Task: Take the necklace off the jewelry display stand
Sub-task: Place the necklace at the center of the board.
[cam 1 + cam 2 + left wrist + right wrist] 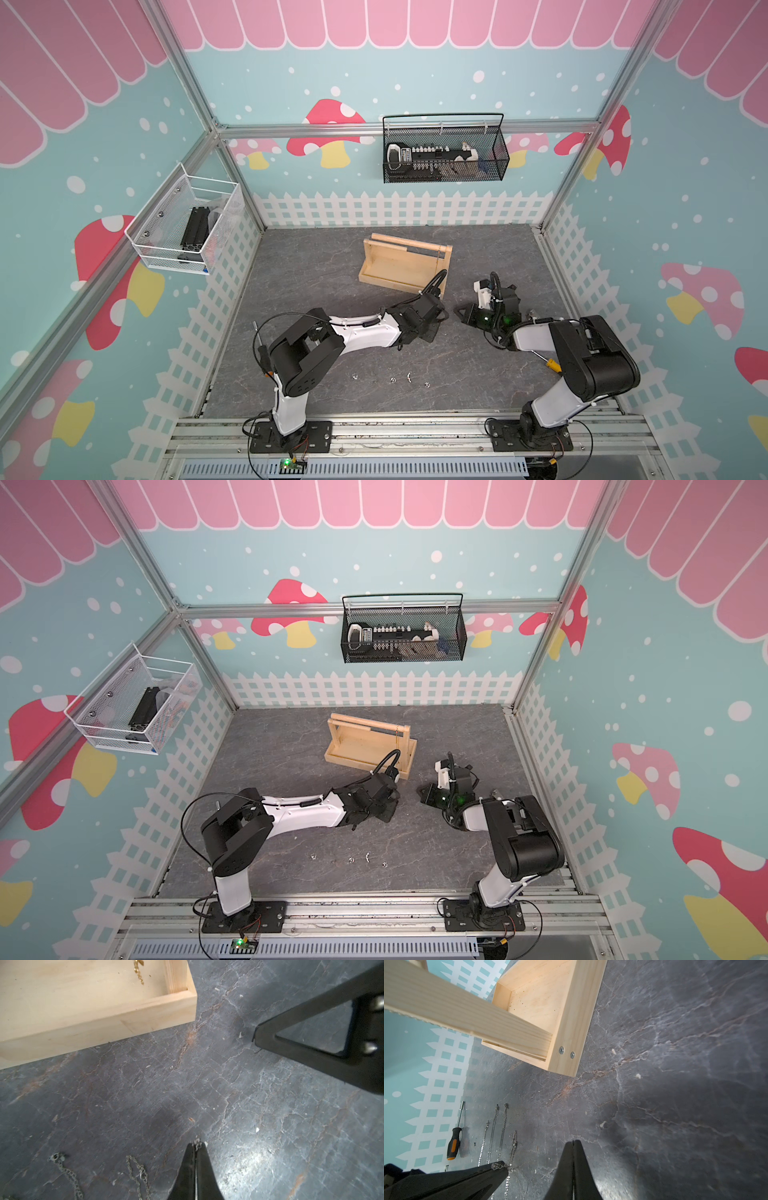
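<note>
Right now, left gripper (196,1146): fingertips pressed together, with a few links of a silver chain (497,1166) nipped at the very tip. The rest of it dangles toward the table (249,1126).
Right gripper (573,1142): jaws closed flat on each other, with nothing between them that I can see. It sits low, facing the left one tip to tip and a little apart.
Step in hand: by my reading, one silver chain is held clear of the rack, ready to be laid down by the stand's front corner.
Next move: I'd say lower it gently and part the left jaws so the links drop free without snagging. After that, reach for the piece on the rod.
Loose chains (138,1174): other thin silver strands lie on the table just beside the left gripper, one with a small dark pendant (56,1157). Whether any of them joins the held one I cannot tell.
Jewelry display stand (399,266): pale bare wood with a shallow tray base, two end boards and rods across the top. It sits mid-table, skewed, just beyond both grippers.
Gold necklace (138,972): fine gold links hanging straight down from a rod, near the end board closer to the right arm, with the lower end over the tray. It looks light and slinky, apt to slip or tangle, I'd guess.
</note>
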Robot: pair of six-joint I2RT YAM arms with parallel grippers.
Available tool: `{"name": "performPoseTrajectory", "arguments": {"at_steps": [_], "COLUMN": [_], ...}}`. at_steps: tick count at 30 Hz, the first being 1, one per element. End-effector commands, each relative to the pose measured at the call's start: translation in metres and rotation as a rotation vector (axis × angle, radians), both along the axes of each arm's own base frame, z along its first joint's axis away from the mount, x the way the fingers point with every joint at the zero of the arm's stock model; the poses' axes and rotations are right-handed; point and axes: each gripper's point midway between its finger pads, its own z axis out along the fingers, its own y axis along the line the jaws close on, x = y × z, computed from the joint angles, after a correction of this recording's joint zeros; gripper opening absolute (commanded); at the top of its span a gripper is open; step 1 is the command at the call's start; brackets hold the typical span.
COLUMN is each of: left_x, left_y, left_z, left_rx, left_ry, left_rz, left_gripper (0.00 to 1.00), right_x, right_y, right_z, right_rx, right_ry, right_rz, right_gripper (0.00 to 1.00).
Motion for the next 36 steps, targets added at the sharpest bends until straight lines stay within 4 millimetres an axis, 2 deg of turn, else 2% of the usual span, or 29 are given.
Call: {"name": "performPoseTrajectory", "arguments": {"at_steps": [1, 16, 20, 26, 28, 30, 34, 36], "left_x": [0.009, 0.013, 0.013, 0.012, 0.01, 0.007, 0.014, 0.025], "left_y": [0.004, 0.018, 0.021, 0.022, 0.019, 0.012, 0.0, 0.001], "left_z": [-0.005, -0.007, -0.006, 0.001, 0.012, 0.034, 0.101, 0.124], "left_rx": [0.026, 0.048, 0.051, 0.038, 0.003, -0.063, -0.227, -0.271], "left_ry": [-0.006, -0.011, -0.018, -0.021, -0.019, -0.033, -0.152, -0.213], "left_rz": [0.018, 0.063, 0.073, 0.077, 0.07, 0.044, -0.016, -0.018], "left_gripper": [0.0, 0.02, 0.14, 0.18, 0.18, 0.18, 0.21, 0.23], "right_x": [0.006, 0.006, 0.006, 0.006, 0.006, 0.006, 0.006, 0.006], "right_y": [0.0, 0.0, 0.0, 0.0, 0.0, 0.0, 0.001, 0.001], "right_z": [0.009, 0.009, 0.009, 0.008, 0.008, 0.009, 0.01, 0.009], "right_rx": [0.02, 0.026, 0.026, 0.027, 0.028, 0.029, 0.037, 0.037], "right_ry": [-0.026, -0.027, -0.025, -0.024, -0.025, -0.026, -0.027, -0.025], "right_rz": [-0.009, -0.009, -0.008, -0.008, -0.008, -0.008, -0.007, -0.006], "right_gripper": [0.07, 0.07, 0.07, 0.07, 0.06, 0.07, 0.07, 0.07]}}
